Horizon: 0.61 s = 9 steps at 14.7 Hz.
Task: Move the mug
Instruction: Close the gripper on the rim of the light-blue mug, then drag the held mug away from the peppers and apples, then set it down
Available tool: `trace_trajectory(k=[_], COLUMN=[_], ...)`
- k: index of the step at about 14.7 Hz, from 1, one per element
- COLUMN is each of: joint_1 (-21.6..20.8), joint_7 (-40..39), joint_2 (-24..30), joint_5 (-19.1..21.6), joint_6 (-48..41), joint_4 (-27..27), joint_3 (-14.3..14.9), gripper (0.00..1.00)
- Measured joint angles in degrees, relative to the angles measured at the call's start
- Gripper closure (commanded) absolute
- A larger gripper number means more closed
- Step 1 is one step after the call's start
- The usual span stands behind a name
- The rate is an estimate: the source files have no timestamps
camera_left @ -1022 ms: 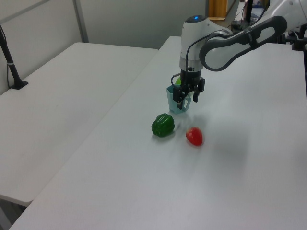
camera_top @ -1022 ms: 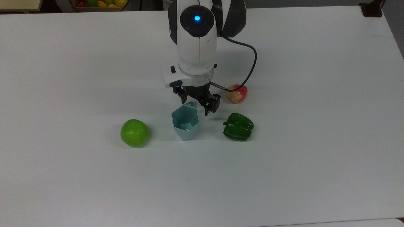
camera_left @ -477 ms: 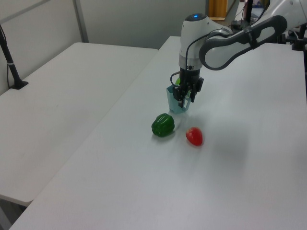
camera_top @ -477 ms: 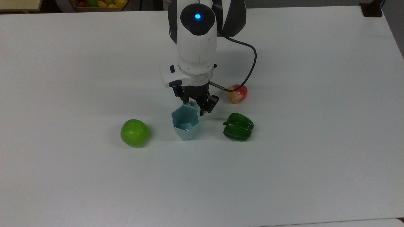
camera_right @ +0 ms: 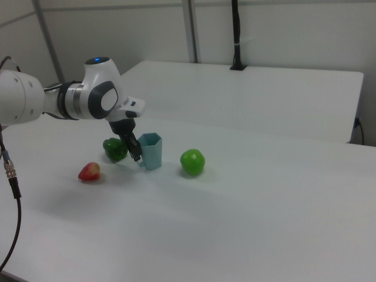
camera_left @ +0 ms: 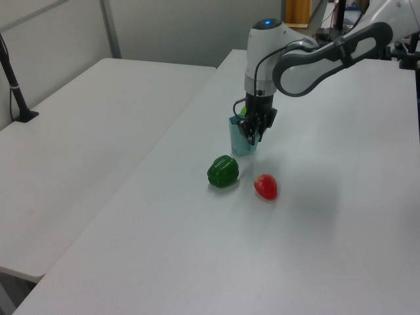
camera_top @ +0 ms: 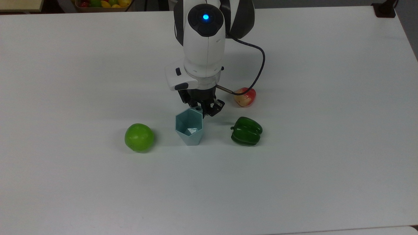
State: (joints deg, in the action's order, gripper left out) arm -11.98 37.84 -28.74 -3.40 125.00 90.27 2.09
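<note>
The mug is a pale blue-teal faceted cup with a hexagonal rim, in the middle of the white table. Its small tab handle points toward the arm. My gripper comes down from above and is shut on that handle, with the fingers pinching the tab at the cup's back rim. The left view has the mug just behind the gripper. In the right view, the gripper holds the mug at the right view's left side.
A green apple lies at the top view's left of the mug. A green bell pepper and a red-yellow fruit lie at the top view's right. A black cable loops off the wrist. A fruit basket sits beyond the far edge.
The fingers have closed from wide apart onto the mug's handle. The mug has shifted slightly toward the top view's left and its rim now looks a little tilted.
</note>
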Motion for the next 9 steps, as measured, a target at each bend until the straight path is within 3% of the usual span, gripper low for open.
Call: trace_trajectory(k=[5, 9], joint_1=[0.2, 0.4], joint_7=[-0.1, -2.9], joint_2=[0.7, 5.6], joint_5=[-0.6, -0.7], joint_6=[0.0, -0.8], joint_4=[-1.1, 0.8], joint_3=[0.0, 0.0], gripper=[0.99, 0.99])
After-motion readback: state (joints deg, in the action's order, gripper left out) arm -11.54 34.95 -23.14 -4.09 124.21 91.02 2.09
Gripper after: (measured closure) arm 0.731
